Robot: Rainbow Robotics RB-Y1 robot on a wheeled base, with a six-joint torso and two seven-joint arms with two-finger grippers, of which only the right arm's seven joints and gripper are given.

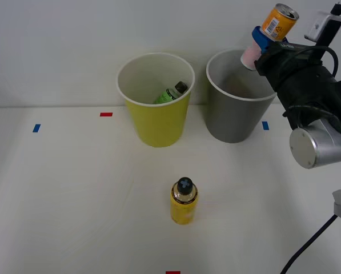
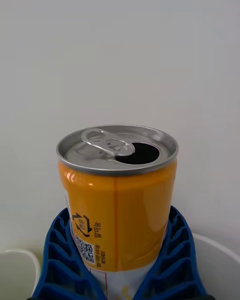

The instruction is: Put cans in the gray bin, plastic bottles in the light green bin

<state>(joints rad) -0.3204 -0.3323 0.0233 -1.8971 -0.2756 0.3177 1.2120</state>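
Can [image 1: 277,21] — orange, silver top, tab opened — clamped between ribbed blue fingers [image 2: 60,260] of right gripper [image 1: 261,43], tilted, held in the air over the gray bin [image 1: 234,117] at its 2 o'clock rim. Green-label bottle [image 1: 171,93] lying inside the light green bin [image 1: 157,123], just beside the gray bin at its 9 o'clock. Yellow bottle [image 1: 184,201] upright on table [image 1: 73,194] — at 6 o'clock from the light green bin, well apart from both bins.
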